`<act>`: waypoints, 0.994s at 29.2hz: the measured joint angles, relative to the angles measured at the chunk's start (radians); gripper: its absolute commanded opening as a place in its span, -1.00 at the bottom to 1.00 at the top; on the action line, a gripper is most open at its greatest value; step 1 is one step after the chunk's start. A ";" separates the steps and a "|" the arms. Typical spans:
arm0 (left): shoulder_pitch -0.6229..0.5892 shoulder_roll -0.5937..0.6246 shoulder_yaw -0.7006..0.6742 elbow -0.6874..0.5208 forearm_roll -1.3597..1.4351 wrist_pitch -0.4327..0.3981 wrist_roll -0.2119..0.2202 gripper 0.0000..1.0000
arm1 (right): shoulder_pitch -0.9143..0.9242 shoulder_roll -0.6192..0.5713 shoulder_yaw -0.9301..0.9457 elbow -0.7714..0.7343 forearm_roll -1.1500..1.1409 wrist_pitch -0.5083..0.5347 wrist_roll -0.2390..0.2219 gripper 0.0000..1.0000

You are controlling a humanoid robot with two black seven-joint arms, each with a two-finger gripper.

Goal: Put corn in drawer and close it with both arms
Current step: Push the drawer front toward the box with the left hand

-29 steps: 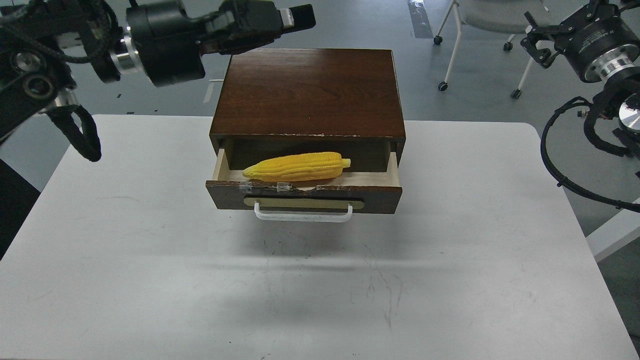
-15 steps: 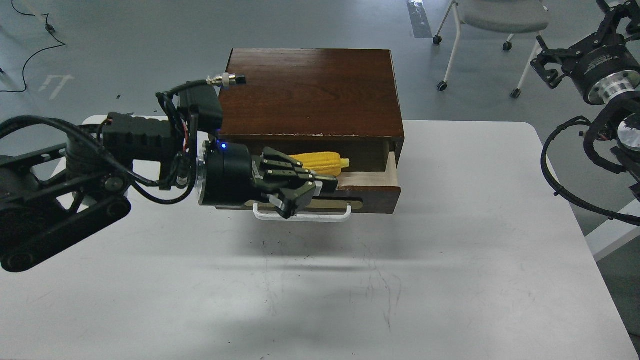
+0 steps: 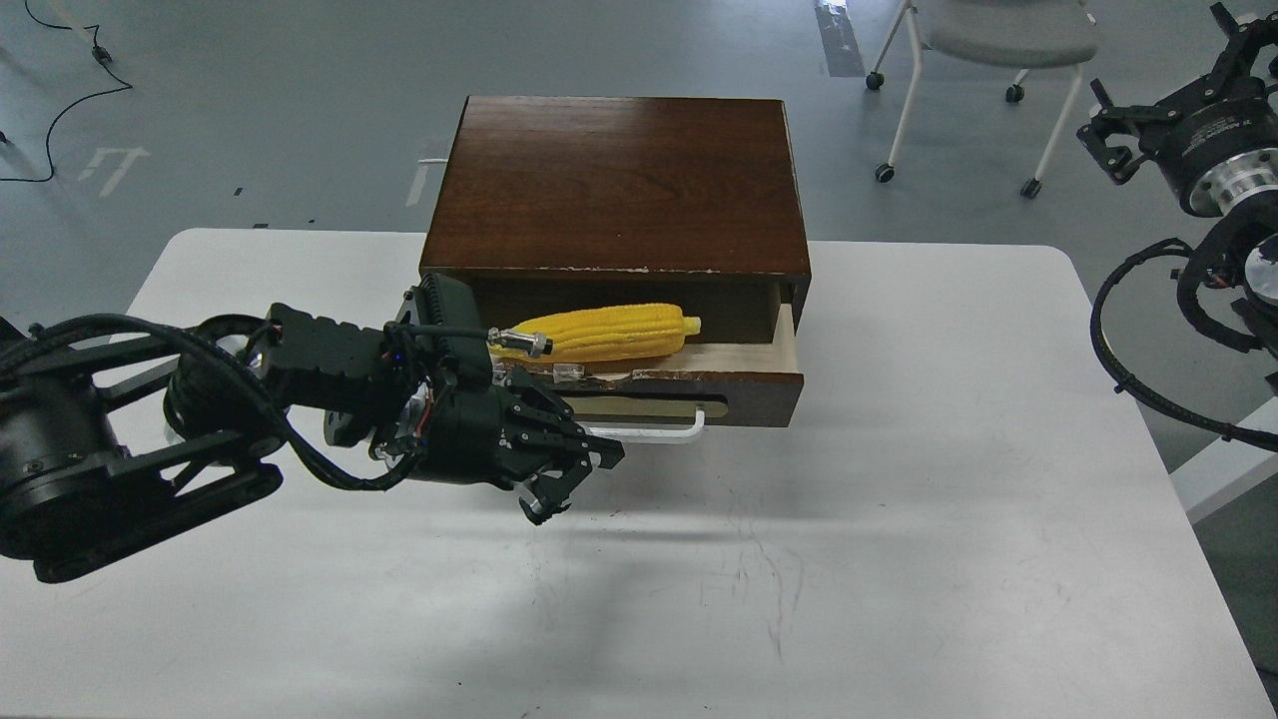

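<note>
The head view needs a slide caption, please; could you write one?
Corn lies in the open drawer; left gripper hangs open before its handle.

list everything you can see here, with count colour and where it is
cabinet: 1, dark brown wood, on the far middle of the table
drawer: 1, dark brown front, pale inside, pulled open toward the camera
handle: 1, white bar on a beige plate, on the drawer front
corn: 1, bright yellow, lying in the open drawer
table: 1, white, fills the foreground
chair: 1, white legs on castors, grey seat, on the floor top right
cable: 1, black, on the floor top left
left gripper: 1, black, open, in front of the drawer's left part
right arm: 1, black and silver, raised at the right edge
</note>
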 measured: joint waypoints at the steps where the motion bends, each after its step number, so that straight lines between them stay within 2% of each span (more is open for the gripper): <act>1: -0.002 0.000 0.000 0.001 0.010 0.000 0.000 -1.00 | 0.000 0.000 0.000 0.000 0.000 0.000 0.000 1.00; 10: -0.004 -0.007 0.000 0.041 0.023 0.000 0.002 -1.00 | 0.001 0.002 0.006 -0.025 -0.002 0.002 0.000 1.00; 22: -0.016 -0.028 -0.004 0.114 0.025 0.001 0.034 -1.00 | 0.010 0.012 0.007 -0.049 -0.006 0.005 0.000 1.00; 29: -0.039 -0.058 -0.004 0.177 0.026 0.000 0.033 -1.00 | 0.012 0.022 0.008 -0.049 -0.006 0.005 0.000 1.00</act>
